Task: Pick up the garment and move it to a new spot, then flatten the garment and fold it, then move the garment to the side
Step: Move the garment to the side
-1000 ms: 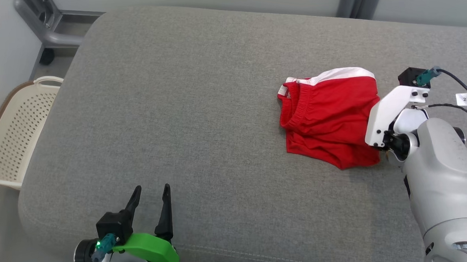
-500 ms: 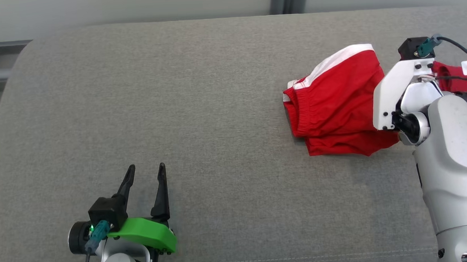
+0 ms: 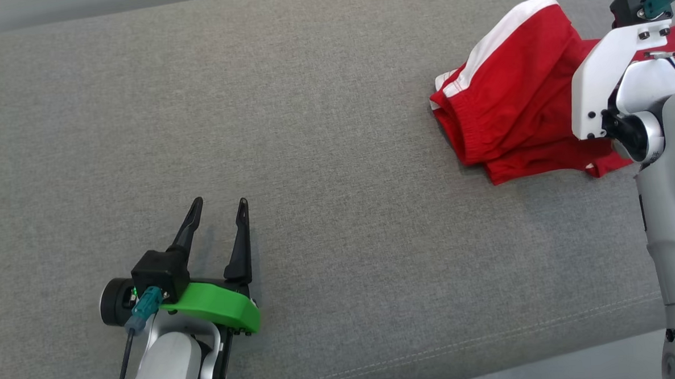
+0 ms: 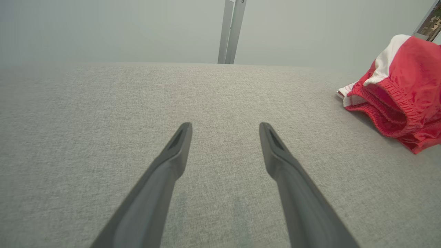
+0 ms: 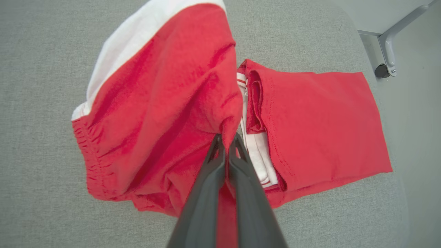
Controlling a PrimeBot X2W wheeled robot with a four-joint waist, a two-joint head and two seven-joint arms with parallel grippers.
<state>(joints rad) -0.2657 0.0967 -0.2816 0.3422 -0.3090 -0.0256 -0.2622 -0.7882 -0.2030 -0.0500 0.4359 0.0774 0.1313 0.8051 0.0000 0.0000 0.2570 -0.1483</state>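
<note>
Two red garments (image 3: 510,108) lay at the upper right on the grey cushion (image 3: 312,128). The right gripper (image 5: 227,140) was clamped tight on one fold; the left gripper (image 3: 219,203), lower left, gaped wide, empty.

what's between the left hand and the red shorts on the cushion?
Just bare grey cushion. The open left hand sits well apart from the red shorts, with plain upholstery between them. Visible in the head view and the left wrist view.

Left gripper (image 3: 220,201): two long dark fingers (image 3: 238,239), green plastic shroud (image 3: 217,311), black camera block (image 3: 160,272), teal plug (image 3: 146,312), thin black cable (image 3: 123,367). Right: white screwed bracket (image 3: 600,81), pale grey forearm (image 3: 671,209).
</note>
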